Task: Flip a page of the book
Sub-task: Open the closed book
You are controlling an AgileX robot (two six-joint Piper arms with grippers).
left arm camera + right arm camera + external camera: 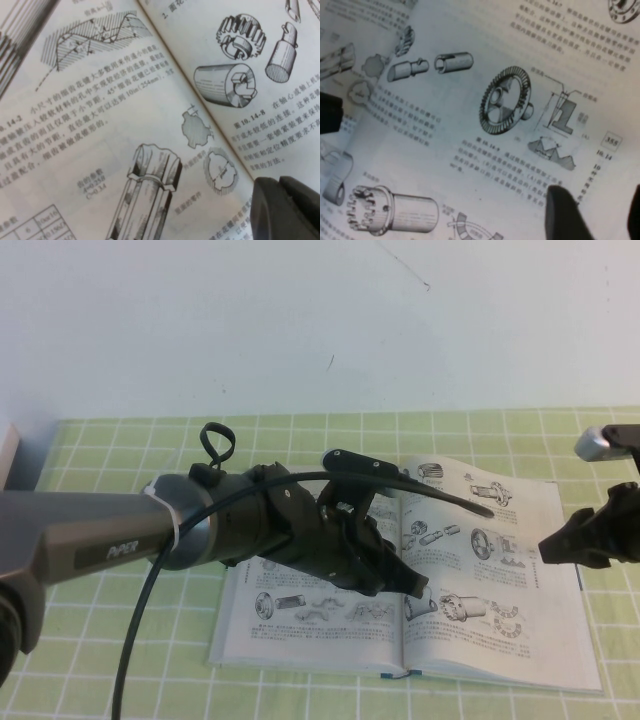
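The book (pixel 420 580) lies open on the surface; my left hand (pixel 405 585) hovers near its gutter, grip unclear. My right hand (pixel 560 545) hovers open beside the page (pixel 500 540): thin, floppy, tearable, so I'd pinch its outer edge.

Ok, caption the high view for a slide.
Left claw just above the open book near its spine; right claw open over the right page.
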